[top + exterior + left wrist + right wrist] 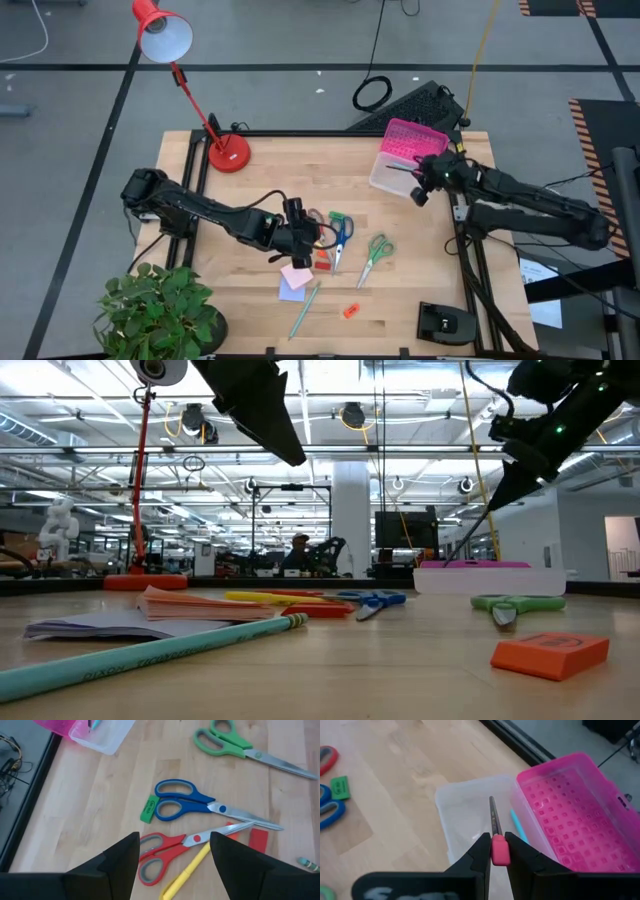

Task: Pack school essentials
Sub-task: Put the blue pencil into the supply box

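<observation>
Pencil (493, 827) clamped in right pincer (496, 851); over clear box (465, 815)

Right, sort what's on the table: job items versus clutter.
Job:
green scissors
blue scissors
red scissors
yellow pen
green eraser
orange eraser
sticky-note pads
pencil held in right claw

Clutter:
red lamp
plant

Red scissors (170, 851), blue scissors (187, 806) and green scissors (235, 746) lie flat on the wood — a grey pencil with pink eraser (494, 834) points into the box.
</observation>
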Controlling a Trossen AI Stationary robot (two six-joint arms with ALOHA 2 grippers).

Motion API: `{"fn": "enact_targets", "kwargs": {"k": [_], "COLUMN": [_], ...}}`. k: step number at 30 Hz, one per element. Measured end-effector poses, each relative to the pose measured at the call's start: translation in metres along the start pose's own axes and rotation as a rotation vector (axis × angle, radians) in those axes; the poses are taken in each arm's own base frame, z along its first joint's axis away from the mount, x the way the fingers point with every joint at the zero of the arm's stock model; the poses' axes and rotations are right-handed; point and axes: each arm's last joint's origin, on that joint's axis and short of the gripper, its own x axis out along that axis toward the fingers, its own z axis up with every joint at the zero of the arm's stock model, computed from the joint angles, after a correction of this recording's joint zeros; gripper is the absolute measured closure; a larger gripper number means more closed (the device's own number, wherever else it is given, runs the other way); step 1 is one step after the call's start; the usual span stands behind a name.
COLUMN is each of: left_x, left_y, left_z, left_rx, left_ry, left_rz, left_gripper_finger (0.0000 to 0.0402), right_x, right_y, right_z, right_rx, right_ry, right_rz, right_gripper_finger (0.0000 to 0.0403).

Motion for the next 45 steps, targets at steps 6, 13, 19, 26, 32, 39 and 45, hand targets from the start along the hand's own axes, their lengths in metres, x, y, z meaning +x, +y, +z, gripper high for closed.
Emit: {"fn": "enact_targets", "kwargs": {"k": [6,13,19,26,32,39,45], "left_x": [-0.003,-0.006,-0.008,-0.008,-0.008,-0.008,-0.008], "left_y": [-0.006,-0.011,-0.014,-0.014,-0.014,-0.015,-0.016], "left_z": [-0.001,-0.002,-0.003,-0.002,-0.002,0.000,0.006], "left_rx": [-0.001,-0.015,-0.021,-0.021,-0.022,-0.029,-0.004], "left_ry": [-0.005,-0.010,-0.013,-0.014,-0.015,-0.036,-0.091], "left_rz": [-0.012,-0.020,-0.026,-0.027,-0.027,-0.032,-0.043], "left_gripper_finger": [0.0156,0.0156,0.0156,0.0156,0.0156,0.0156,0.0156], "right_x": [0.008,0.013,0.016,0.018,0.018,0.029,0.064], "right_y": [-0.013,-0.024,-0.026,-0.030,-0.029,-0.025,-0.016], "right_z": [0.002,0.002,0.001,0.001,0.001,0.006,0.006], "right_rx": [0.009,0.049,0.056,0.067,0.061,0.146,0.112], "right_ry": [0.026,0.055,0.074,0.088,0.086,0.078,0.171], "right_rz": [0.027,-0.007,-0.023,-0.068,-0.060,0.027,0.122], "right_gripper_finger": [0.0367,0.0362,0.0327,0.0289,0.0276,0.0275,0.0277]}}
